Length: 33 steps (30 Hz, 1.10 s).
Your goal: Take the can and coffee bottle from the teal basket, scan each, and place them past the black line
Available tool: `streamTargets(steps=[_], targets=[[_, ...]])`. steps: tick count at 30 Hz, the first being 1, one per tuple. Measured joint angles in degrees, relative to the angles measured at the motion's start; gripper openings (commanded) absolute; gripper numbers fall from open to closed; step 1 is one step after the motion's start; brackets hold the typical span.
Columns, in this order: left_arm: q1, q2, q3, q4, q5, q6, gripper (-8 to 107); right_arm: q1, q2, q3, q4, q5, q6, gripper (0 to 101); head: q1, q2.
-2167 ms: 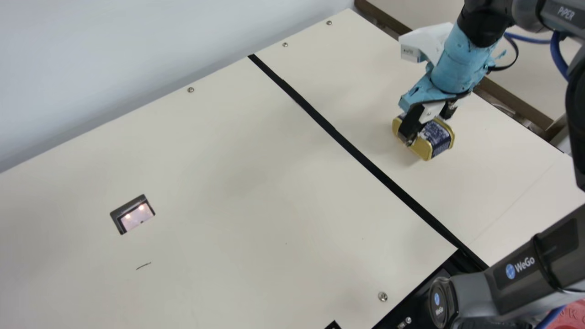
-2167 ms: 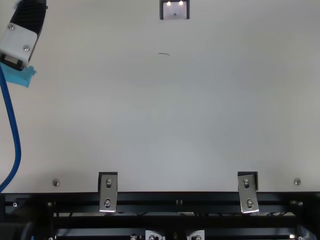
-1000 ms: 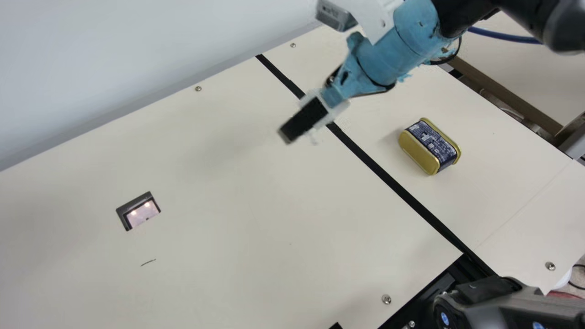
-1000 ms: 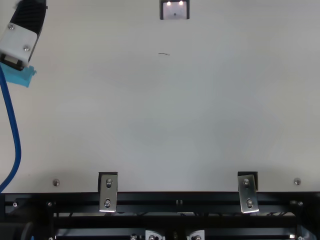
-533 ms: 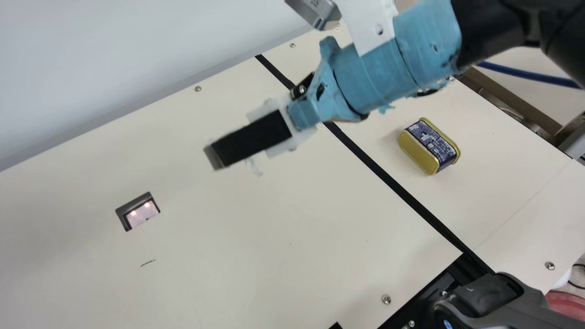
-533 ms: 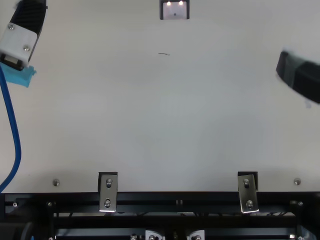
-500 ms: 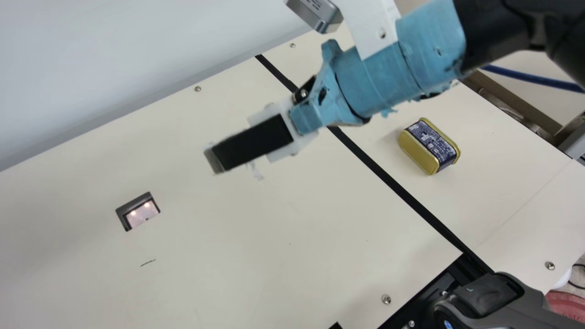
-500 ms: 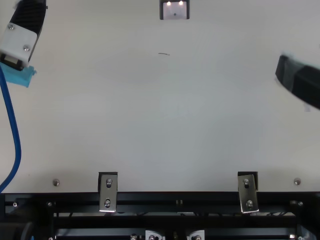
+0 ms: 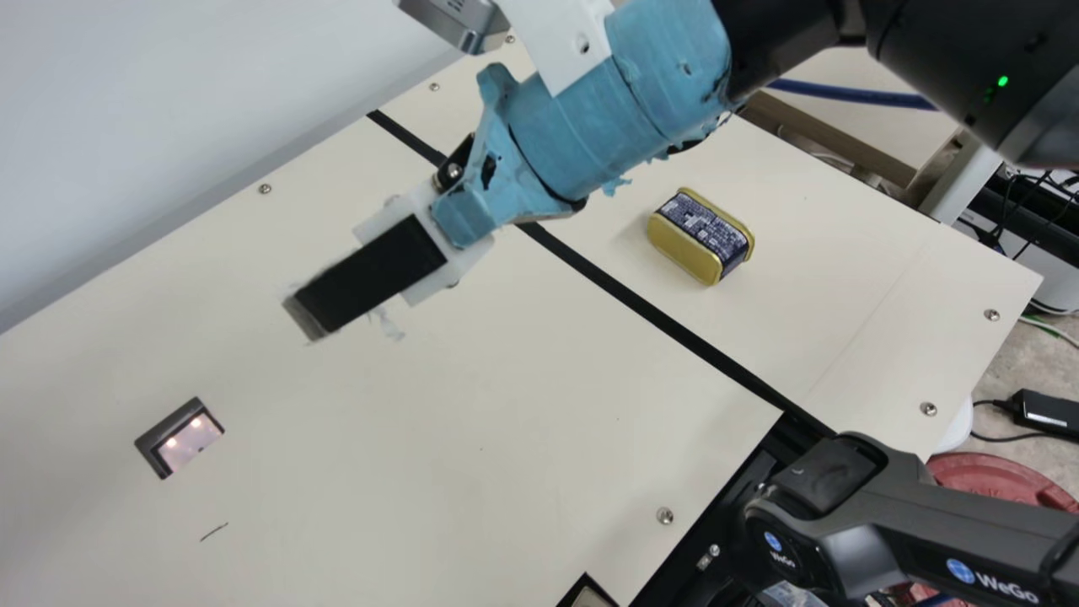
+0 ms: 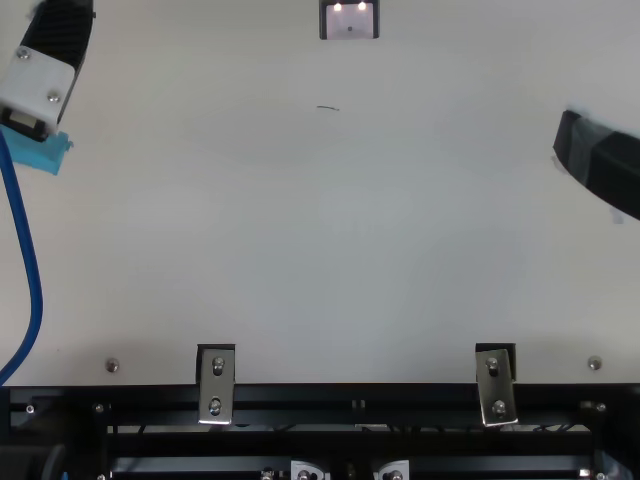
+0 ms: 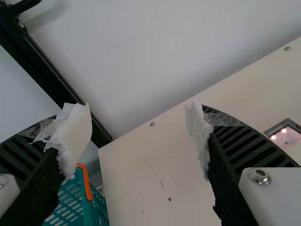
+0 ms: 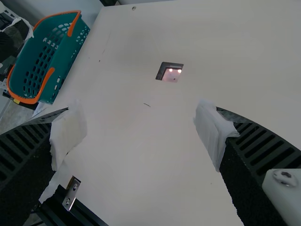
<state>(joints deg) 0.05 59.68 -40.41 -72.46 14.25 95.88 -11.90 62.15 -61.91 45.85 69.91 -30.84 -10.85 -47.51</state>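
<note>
One pale wall (image 9: 169, 110) backs the cream desk (image 9: 523, 371) from 9 round to 11 o'clock in the main view. Starting from the left, the first of two claws, the left claw (image 10: 62, 32), sits at 10 o'clock in the top view; its own wrist view shows its two fingers spread, nothing between them. One teal basket (image 12: 59, 66) with orange trim is just off the desk's edge, near that claw. One scanner window (image 9: 179, 438) with two small lights is set into the desk at 8 o'clock in the main view. The right claw (image 9: 310, 317) is up over the desk at 9 o'clock there, its two fingers also spread and holding nothing. One black line (image 9: 641, 305) runs from between 10 and 11 down to 4 o'clock. Past it, at 2 o'clock, one gold and navy can (image 9: 700, 236) lies on its side, in from the desk's edges, with bare desk between it and the line. Six screws dot the desk in this view. Beyond the far edge, the floor (image 9: 1033, 362) shows between 3 and 4 o'clock, with one black adapter (image 9: 1048, 413) and one red round object (image 9: 1003, 479).
</note>
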Motion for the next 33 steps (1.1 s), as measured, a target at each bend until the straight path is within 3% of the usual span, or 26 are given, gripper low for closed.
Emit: streamTargets(steps=[8, 15, 19, 30, 33], targets=[[0.00, 0.00, 0.00, 0.00, 0.00, 0.00, 90, 0.00, 0.00, 0.00, 0.00, 0.00, 0.00, 101, 3.81, 17.01], [0.00, 0.00, 0.00, 0.00, 0.00, 0.00, 90, 0.00, 0.00, 0.00, 0.00, 0.00, 0.00, 101, 3.81, 36.66], [0.00, 0.00, 0.00, 0.00, 0.00, 0.00, 90, 0.00, 0.00, 0.00, 0.00, 0.00, 0.00, 101, 1.76, 46.63], [0.00, 0.00, 0.00, 0.00, 0.00, 0.00, 90, 0.00, 0.00, 0.00, 0.00, 0.00, 0.00, 101, -9.97, 71.26], [0.00, 0.00, 0.00, 0.00, 0.00, 0.00, 90, 0.00, 0.00, 0.00, 0.00, 0.00, 0.00, 101, -11.14, 76.54]])
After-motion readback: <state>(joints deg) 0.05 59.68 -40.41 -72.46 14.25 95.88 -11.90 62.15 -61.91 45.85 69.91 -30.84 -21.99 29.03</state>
